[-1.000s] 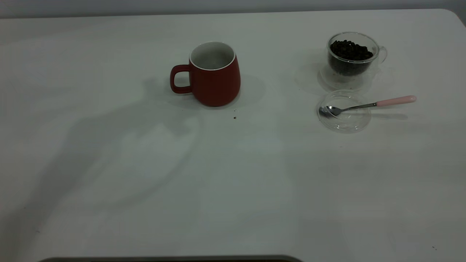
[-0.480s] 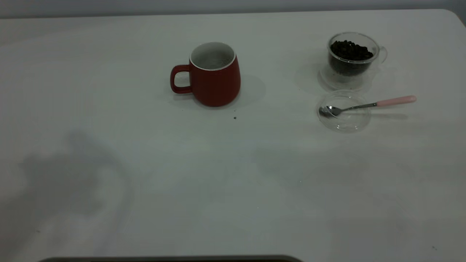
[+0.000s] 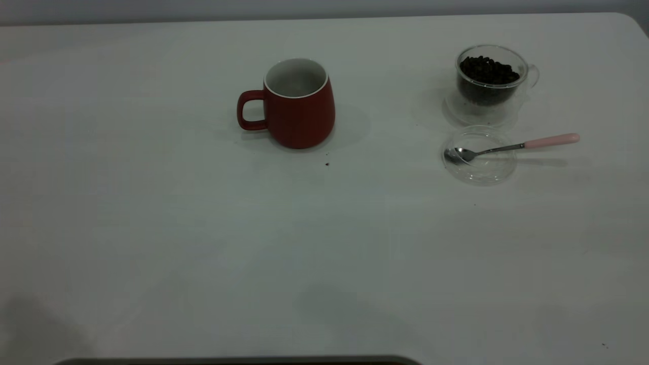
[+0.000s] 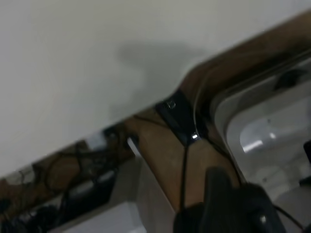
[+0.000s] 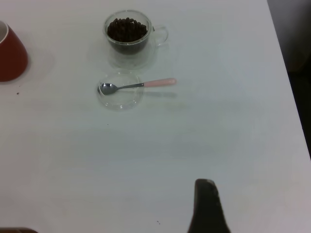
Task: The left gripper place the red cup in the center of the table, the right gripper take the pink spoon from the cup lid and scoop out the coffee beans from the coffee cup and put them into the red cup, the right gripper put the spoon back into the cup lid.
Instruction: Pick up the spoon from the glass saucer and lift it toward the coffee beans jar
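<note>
Spoon: the pink spoon (image 3: 509, 147) lies with its shiny bowl in the cup lid (image 3: 479, 161) and its pink handle sticking out past the rim, toward the right side of the bench (image 3: 203, 243).
Long way of the spoon: it runs side to side across the bench, so the handle end is the part that faces the right arm's side.
Lid: it sits flat on the bench, just in front of the coffee cup (image 3: 489, 81).
Beans: the coffee beans (image 3: 488, 69) fill the glass cup in a dark heap.
Red cup: the red cup (image 3: 296, 104) stands upright near the middle of the bench, well apart from the glass cup, with its handle pointing left. It looks empty inside.
Right tool: in the right wrist view only one dark tip of the right tool (image 5: 206, 206) shows, above bare bench, well back from the spoon. I cannot tell if it is spread or pressed together.
Left tool: the left wrist view looks past the bench edge at cables and boxes; a dark part of the left tool is seen at the bottom.
Nearer arm: the right one, I think, since the spoon and glass cup lie on its side.
Next step, my guess: the right tool has to reach forward to the pink handle.
</note>
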